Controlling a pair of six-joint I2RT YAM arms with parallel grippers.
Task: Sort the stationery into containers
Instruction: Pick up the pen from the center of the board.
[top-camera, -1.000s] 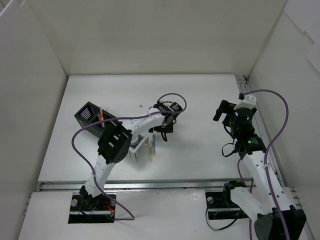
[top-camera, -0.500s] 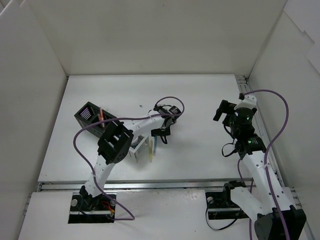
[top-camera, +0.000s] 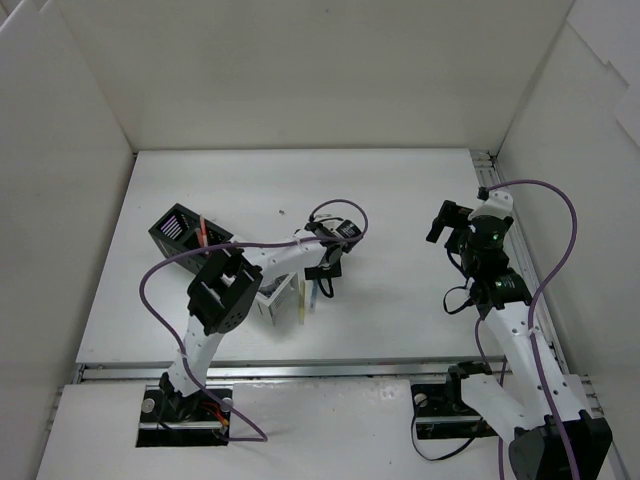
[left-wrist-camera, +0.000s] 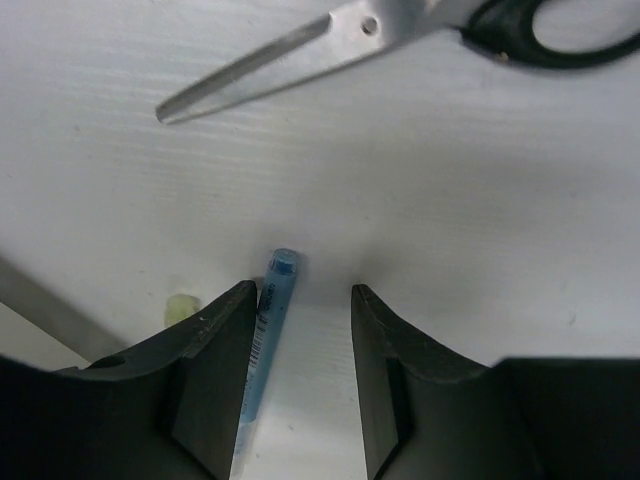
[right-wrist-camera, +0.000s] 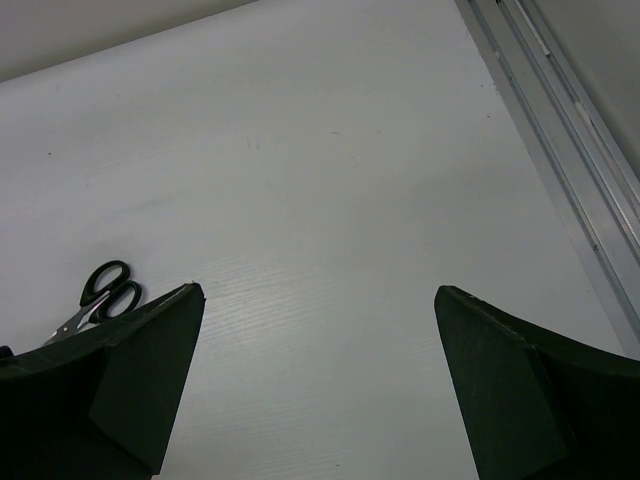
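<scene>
My left gripper (left-wrist-camera: 303, 300) is open and low over the table. A thin blue pen (left-wrist-camera: 268, 318) lies between its jaws, close against the left finger (left-wrist-camera: 215, 350). Black-handled scissors (left-wrist-camera: 300, 65) lie shut just beyond the fingertips. In the top view the left gripper (top-camera: 318, 283) hovers beside the white-grey mesh boxes (top-camera: 270, 297), with a yellow pen (top-camera: 301, 308) lying next to them. The black mesh box (top-camera: 178, 226) holds an orange pen (top-camera: 203, 230). My right gripper (top-camera: 447, 222) is open wide and empty, high over bare table; its view shows the scissors (right-wrist-camera: 100, 292) at far left.
A yellowish item's tip (left-wrist-camera: 181, 308) shows left of the left finger, beside a grey container edge (left-wrist-camera: 40, 300). A metal rail (right-wrist-camera: 560, 120) runs along the table's right edge. White walls enclose the table on three sides.
My left gripper has moved a little nearer and lower, from over the scissors toward the pens by the boxes. The right arm has not moved.
</scene>
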